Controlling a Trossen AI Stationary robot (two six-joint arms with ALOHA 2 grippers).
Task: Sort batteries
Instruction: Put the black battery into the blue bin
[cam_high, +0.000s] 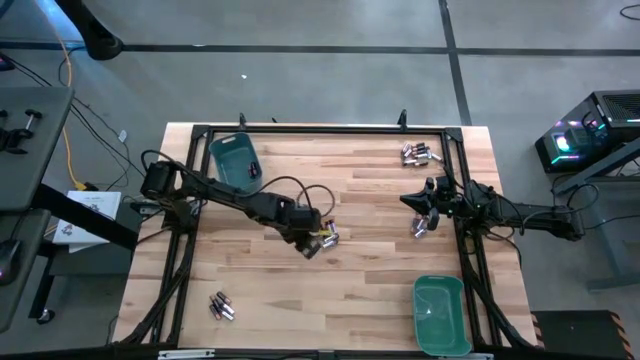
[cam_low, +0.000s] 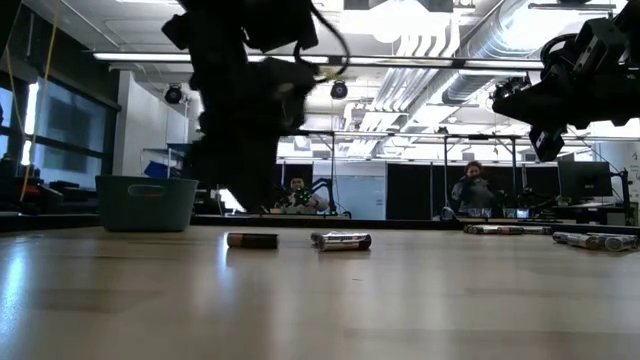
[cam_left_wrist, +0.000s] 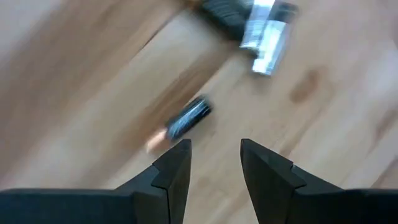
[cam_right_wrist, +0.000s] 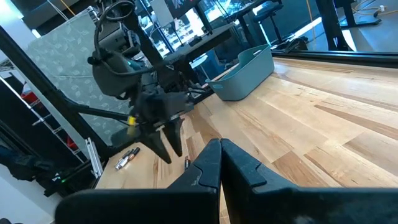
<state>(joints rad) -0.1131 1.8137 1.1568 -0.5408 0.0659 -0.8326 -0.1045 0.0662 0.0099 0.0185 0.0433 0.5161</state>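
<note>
We start with the pale wooden plank tabletop (cam_high: 330, 290), framed by a black metal rail. On it stand two teal rectangular plastic bins: one (cam_high: 235, 160) toward eleven o'clock, the other (cam_high: 441, 315) toward five o'clock. The left arm reaches in from nine o'clock to the centre, where its left tool (cam_high: 318, 243) hangs low over the wood. The right arm comes in from three o'clock, and its right tool (cam_high: 424, 200) is held above the tabletop, fingers pressed together on nothing.

The small cylindrical batteries lie in loose groups: a cluster (cam_high: 420, 153) at one o'clock, a few (cam_high: 221, 306) at seven o'clock, a few just below the right tool, and a few (cam_high: 329, 237) at the centre beside the left tool. In the left wrist view the left tool's fingers (cam_left_wrist: 176, 167) stand partly apart with nothing between them; a dark battery with a copper end (cam_left_wrist: 184, 120) lies just ahead of them, and silvery cells (cam_left_wrist: 266, 31) lie farther on.

We judge the risk to be a missed pick. The dark battery lies askew to the gap, not between the fingers, so closing now would catch nothing. A fingertip landing on the round cell could roll it away or knock it into the silvery ones, mixing the kinds.
</note>
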